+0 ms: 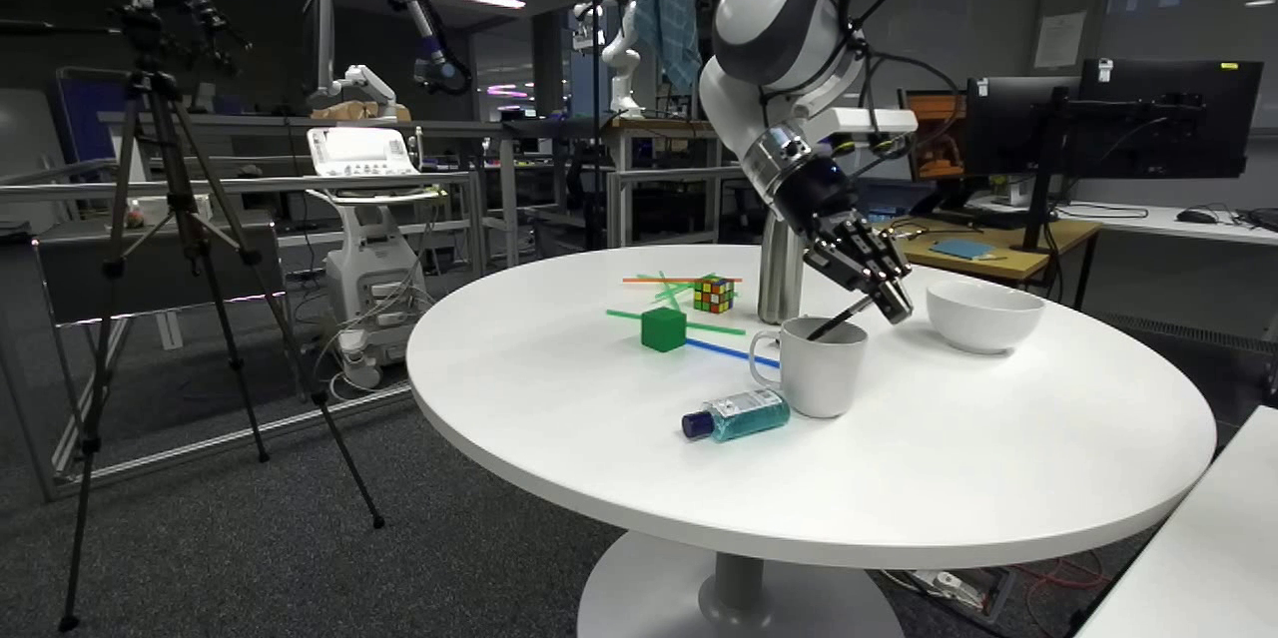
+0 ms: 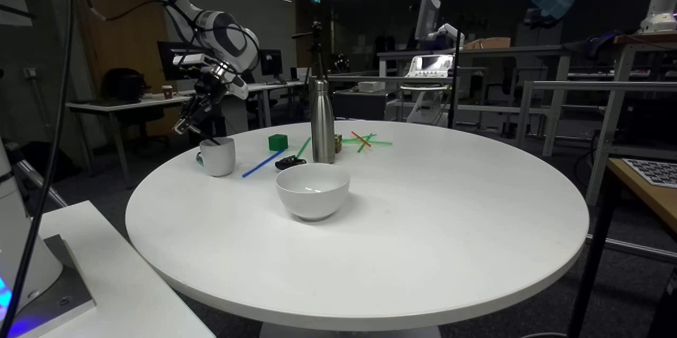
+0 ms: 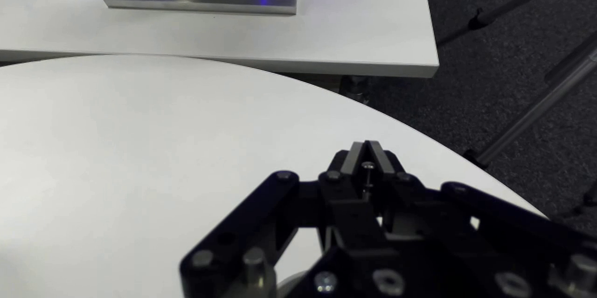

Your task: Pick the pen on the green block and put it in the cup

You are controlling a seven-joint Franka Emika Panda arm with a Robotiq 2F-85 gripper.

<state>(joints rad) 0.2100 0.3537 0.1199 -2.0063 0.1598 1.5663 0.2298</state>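
Observation:
The white cup (image 1: 827, 376) stands upright on the round table, and it also shows in an exterior view (image 2: 219, 158). The dark thin pen (image 1: 841, 317) slants down into the cup's mouth, its lower end inside; it shows likewise in an exterior view (image 2: 203, 136). My gripper (image 1: 903, 311) is shut on the pen's upper part, beside and above the cup's rim. In the wrist view the fingertips (image 3: 367, 145) meet, with the pen mostly hidden behind them. The green block (image 1: 663, 329) sits apart on the table with nothing on it, also in an exterior view (image 2: 277, 142).
A steel bottle (image 2: 322, 126) stands tall behind the cup. A white bowl (image 1: 983, 317) is nearby. A small teal bottle (image 1: 744, 415) lies against the cup's base. A puzzle cube (image 1: 714, 295), coloured sticks (image 2: 365, 140) and a small black object (image 2: 291, 162) lie around.

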